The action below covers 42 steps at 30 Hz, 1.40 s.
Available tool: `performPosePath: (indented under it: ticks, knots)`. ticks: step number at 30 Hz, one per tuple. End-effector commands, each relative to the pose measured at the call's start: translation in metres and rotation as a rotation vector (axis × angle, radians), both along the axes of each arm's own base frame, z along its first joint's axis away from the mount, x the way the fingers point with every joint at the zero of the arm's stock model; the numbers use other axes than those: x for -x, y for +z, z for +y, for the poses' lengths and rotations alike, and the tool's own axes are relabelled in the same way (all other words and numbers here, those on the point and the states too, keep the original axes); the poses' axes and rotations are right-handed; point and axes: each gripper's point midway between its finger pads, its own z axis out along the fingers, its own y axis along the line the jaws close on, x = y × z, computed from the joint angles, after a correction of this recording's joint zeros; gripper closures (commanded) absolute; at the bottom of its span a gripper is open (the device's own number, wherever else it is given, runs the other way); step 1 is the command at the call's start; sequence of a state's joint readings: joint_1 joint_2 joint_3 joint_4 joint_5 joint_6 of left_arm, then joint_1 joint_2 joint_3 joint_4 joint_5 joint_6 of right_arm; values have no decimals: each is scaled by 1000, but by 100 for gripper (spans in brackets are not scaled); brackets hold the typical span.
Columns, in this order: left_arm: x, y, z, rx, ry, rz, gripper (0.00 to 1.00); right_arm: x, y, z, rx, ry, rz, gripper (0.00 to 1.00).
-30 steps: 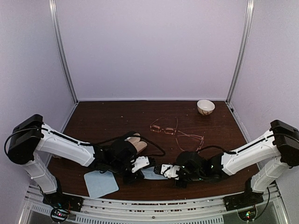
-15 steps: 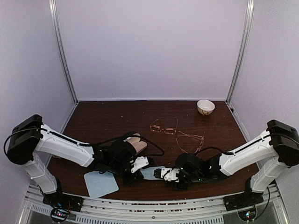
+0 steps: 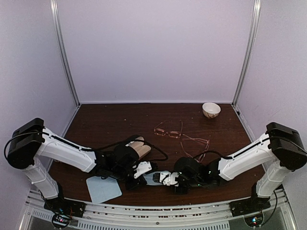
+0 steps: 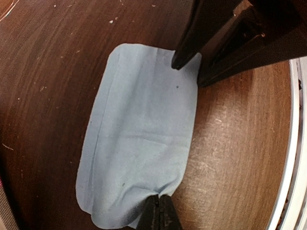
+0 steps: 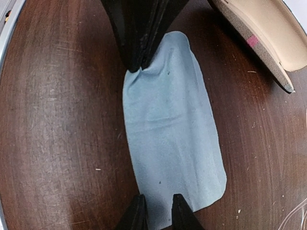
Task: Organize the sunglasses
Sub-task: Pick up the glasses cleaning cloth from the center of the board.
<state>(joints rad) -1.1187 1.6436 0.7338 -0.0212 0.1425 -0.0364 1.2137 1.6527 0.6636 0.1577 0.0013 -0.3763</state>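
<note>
Dark brown wooden table [image 3: 96,124] fills a booth with lilac walls. At lower left of the overhead view a pale blue cloth [image 3: 103,188] lies flat beside the left arm. Just right of it the left gripper [image 4: 159,213] is closed tight, pinching one edge of a second blue cloth [image 4: 139,139]. Behind that gripper sits an open beige case [image 3: 139,146] with a red mark. The right gripper [image 5: 154,211] meets the second cloth's opposite edge with its fingers a narrow gap apart, the edge lying between them. Above, mid-table, rest the sunglasses: one copper wire pair [image 3: 169,130], then another [image 3: 195,143] just beyond the right wrist. A small bowl [image 3: 211,109] stands at upper right.
</note>
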Motion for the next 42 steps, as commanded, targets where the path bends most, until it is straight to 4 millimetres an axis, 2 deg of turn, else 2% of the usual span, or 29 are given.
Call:
performPosePath:
  ticks: [1, 7, 15, 18, 26, 30, 36, 42]
  knots:
    - [-1, 7, -4, 44, 6, -3, 100, -1, -28, -21, 140, -13, -9, 79]
    - [-2, 6, -3, 44, 8, -6, 100, 4, -31, -24, 149, 1, 6, 83]
    - [-2, 6, -3, 45, 14, -7, 100, 13, -38, -25, 168, 29, 51, 100]
    - [-2, 8, -4, 51, 13, -4, 100, 12, -34, -23, 158, 22, 54, 100]
    - [3, 30, -5, 112, 17, 9, 100, 8, -1, -11, 62, -3, 44, 100]
    - [3, 34, -5, 127, 32, 14, 100, 4, 17, -6, 33, -7, 25, 100]
    - [2, 42, -7, 149, 60, 37, 100, -2, 39, -4, -1, -16, -7, 100]
    - [2, 60, -9, 197, 88, 54, 100, -10, 57, -3, -29, -30, -21, 100]
